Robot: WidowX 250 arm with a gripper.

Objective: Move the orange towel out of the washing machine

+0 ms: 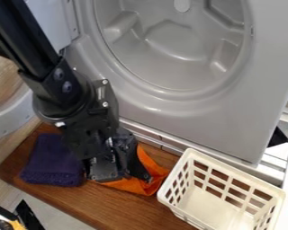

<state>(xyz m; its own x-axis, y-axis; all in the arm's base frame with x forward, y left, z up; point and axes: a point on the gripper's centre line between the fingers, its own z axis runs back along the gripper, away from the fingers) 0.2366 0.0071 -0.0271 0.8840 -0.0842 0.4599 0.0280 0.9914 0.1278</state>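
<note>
Orange towel [149, 180] out of the washer [152, 104] & down on the wooden board [80, 200], bunched in a loose heap. Prob. brought there b/c of free room btwn purple towel [50, 159], over toward the board's left end, and white basket [222, 206], toward the right end. Gripper [126, 178] right over the orange cloth, tips closed on its folds, pointing down: looks still held, w/ cloth pinched rather than let go. Held low prob. so as to lay it down softly, w/o a toss. Round door [11, 119] swung wide, leaving a clear way to the drum opening. Basket set close by the orange towel, maybe as a later home for laundry; not asked for, tho. Task looks approx. done. Next: let go, then lift straight up, slowly, b/c of risk of snagging a fold & dragging cloth off the board's front edge.
</note>
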